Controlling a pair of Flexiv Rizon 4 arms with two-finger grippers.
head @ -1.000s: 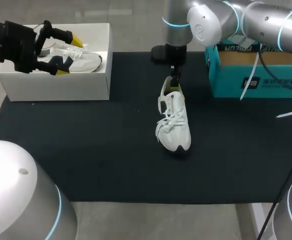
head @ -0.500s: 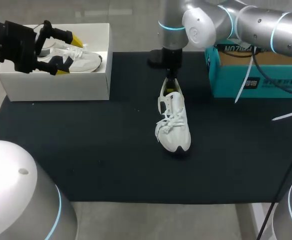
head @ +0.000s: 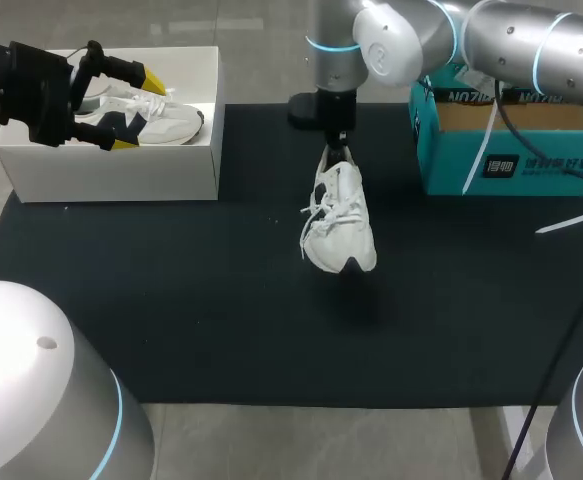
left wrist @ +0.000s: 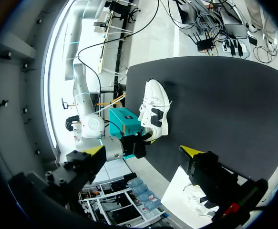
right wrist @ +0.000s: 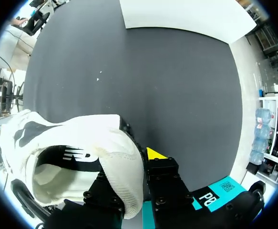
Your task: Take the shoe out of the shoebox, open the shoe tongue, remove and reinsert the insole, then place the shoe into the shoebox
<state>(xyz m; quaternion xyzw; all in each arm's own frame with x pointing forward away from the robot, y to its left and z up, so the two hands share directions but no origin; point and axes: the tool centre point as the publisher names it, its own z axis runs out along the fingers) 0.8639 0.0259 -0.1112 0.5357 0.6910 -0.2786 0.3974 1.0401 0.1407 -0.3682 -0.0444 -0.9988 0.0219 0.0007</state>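
Head view. White shoebox (head: 186, 165) sits at the far left corner of the black mat (head: 171, 300) on the counter, lid off. Inside it lies a second shoe (head: 161, 118), white with navy patches.

Left arm (head: 31, 90): jaws spread wide, holding nothing, hovering over the shoebox's open top. One yellow tip is over the box's far side and the other over its near wall. Not touching the shoe inside, so far as can be seen.

White shoe (head: 339, 220): well to the right of the shoebox, over the mat. Right arm (head: 421, 40) comes down on it from above, and its jaws are clamped on the heel. The shoe hangs from them with the toe pointing toward the near edge and the laces loose. Its shadow falls on the mat nearer the front, apart from the sole.

Right wrist view: heel collar of the white shoe (right wrist: 81, 157) is pinched between the jaws, one yellow fingertip (right wrist: 154, 153) showing outside the heel, the other hidden by the shoe. The shoebox's white wall (right wrist: 186, 16) shows far ahead.

Teal box (head: 511, 165): farther right of the shoebox than the shoe, at the mat's far right edge.
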